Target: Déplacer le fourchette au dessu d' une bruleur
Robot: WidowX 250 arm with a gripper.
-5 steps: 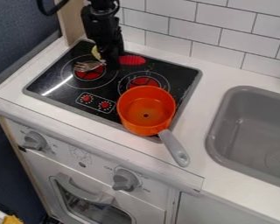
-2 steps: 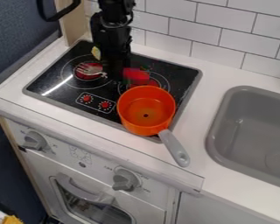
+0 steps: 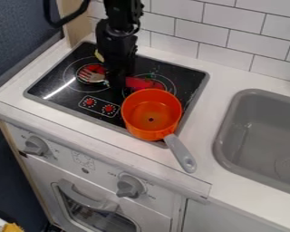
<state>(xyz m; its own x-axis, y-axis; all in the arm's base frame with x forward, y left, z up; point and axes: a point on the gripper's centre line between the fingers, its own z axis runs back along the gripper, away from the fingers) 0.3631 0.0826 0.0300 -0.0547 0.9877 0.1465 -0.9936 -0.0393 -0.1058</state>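
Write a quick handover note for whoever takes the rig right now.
Gripper: down at the middle of the fork; the grip cannot be read.
Job: tines lie over the left burner; the red handle reaches across the right burner.
Nearby: orange pan, just in front of the handle.
Done: tines over a burner. Whether the fork rests or hangs is unclear.
Left: probably settle it on one burner, let go, and back away without nudging the pan.
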